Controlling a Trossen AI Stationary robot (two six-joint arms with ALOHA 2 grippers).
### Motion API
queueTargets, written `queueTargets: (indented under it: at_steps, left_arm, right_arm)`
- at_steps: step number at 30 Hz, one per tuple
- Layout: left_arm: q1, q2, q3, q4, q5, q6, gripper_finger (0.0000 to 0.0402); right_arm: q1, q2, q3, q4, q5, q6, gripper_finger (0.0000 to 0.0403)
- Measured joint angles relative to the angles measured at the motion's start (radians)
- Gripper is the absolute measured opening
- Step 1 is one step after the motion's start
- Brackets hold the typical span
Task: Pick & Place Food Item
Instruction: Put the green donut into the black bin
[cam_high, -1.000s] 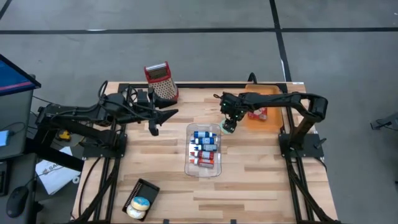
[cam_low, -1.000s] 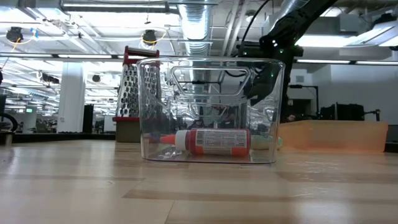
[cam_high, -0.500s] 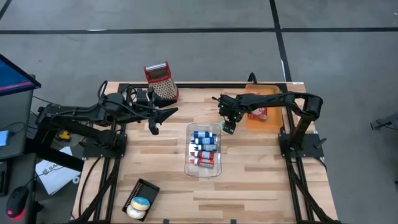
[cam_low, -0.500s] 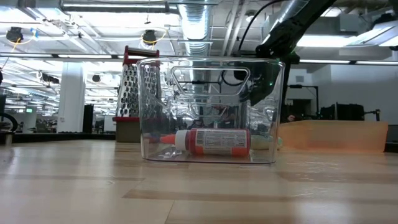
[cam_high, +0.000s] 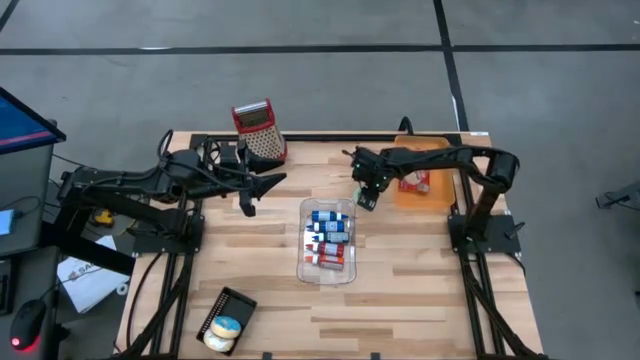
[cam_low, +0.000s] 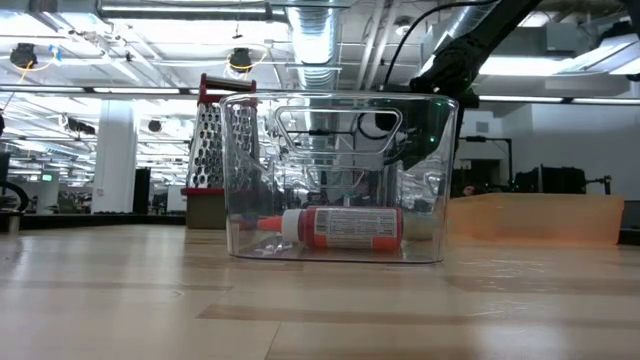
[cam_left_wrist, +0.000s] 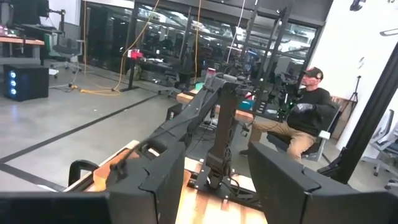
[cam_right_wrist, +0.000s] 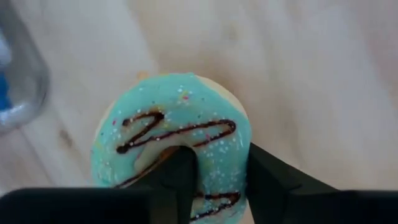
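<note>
Teal-iced, chocolate-drizzled ring doughnut (cam_right_wrist: 171, 149) lies on the pale wooden tabletop (cam_high: 420, 280), just beside the clear plastic bin (cam_high: 328, 240) of small bottles, as the right claw (cam_high: 365, 199) pinches one side of the ring, one finger through its hole. A second ago that claw hung wider above it; it has since dropped and narrowed, so the pick looks nearly made, the lift not yet begun. The left claw (cam_left_wrist: 217, 180) waits, open and empty, raised level over the tabletop's left.

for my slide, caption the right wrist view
Right gripper closing on the rim of a teal-iced donut on the wooden table.
</note>
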Motion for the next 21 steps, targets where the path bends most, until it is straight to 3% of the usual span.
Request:
queueTargets:
  at_steps: [6,14,21]
  left_arm:
    - [0.0,0.0,0.0,-0.007,-0.009,0.0,0.0172]
    - [0.0,0.004,-0.001,-0.079,-0.023,0.003,0.0172]
    - [0.0,0.051,-0.047,-0.079,-0.056,-0.029,0.0172]
  right_arm:
    - [-0.048,-0.057,0.006,0.009,0.002,0.003,0.009]
    - [-0.076,-0.264,0.111,-0.005,0.029,0.002,0.0088]
    - [0.04,-0.411,0.262,0.003,0.048,-0.002,0.0088]
